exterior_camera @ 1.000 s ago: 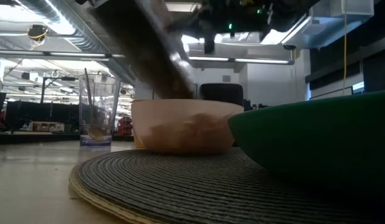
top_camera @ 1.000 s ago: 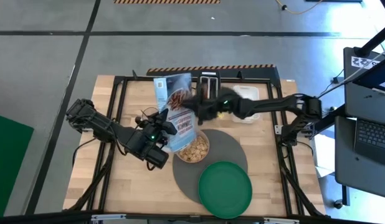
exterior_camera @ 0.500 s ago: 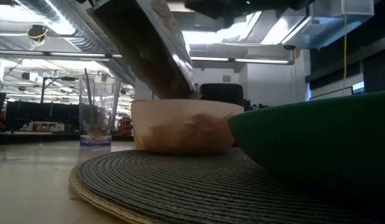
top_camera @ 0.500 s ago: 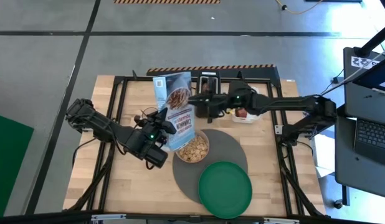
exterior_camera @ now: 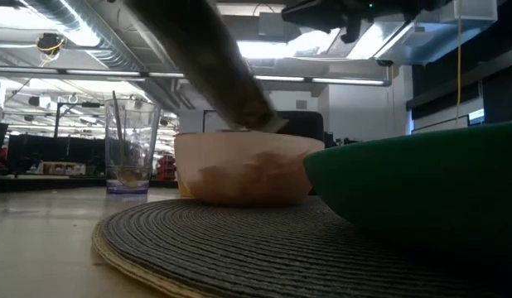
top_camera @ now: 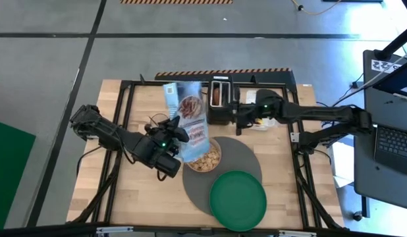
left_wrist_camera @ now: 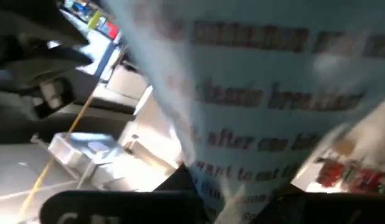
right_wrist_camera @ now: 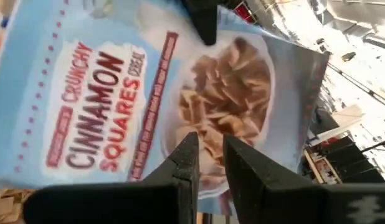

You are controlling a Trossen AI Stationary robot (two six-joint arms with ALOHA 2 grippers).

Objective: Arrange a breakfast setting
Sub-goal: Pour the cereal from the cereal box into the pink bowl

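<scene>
My left gripper is shut on a blue cereal box. The box is tilted, with its low end over the pinkish bowl. The bowl holds cereal and rests on the far left part of the round grey placemat. The green plate lies on the mat's near part. My right gripper is slightly open and empty beside the black toaster. In its wrist view it faces the box's front. The apple is not plainly in view; the bagel is in the toaster. My left gripper holds the cereal box by its left long edge, toward the low end, with the fingers coming level from the table's left. The box is lifted clear and slants down to the bowl. In the left wrist view the box hides the fingertips.
A clear glass with a thin stick in it stands on the table left of the bowl. A white tray lies at the far right, partly under my right arm. The toaster stands at the far edge, behind the bowl.
My right gripper has drawn away from the box's top toward the table's right, to beside the toaster. The cereal box has stayed tilted over the bowl and has rocked a little in my left gripper.
</scene>
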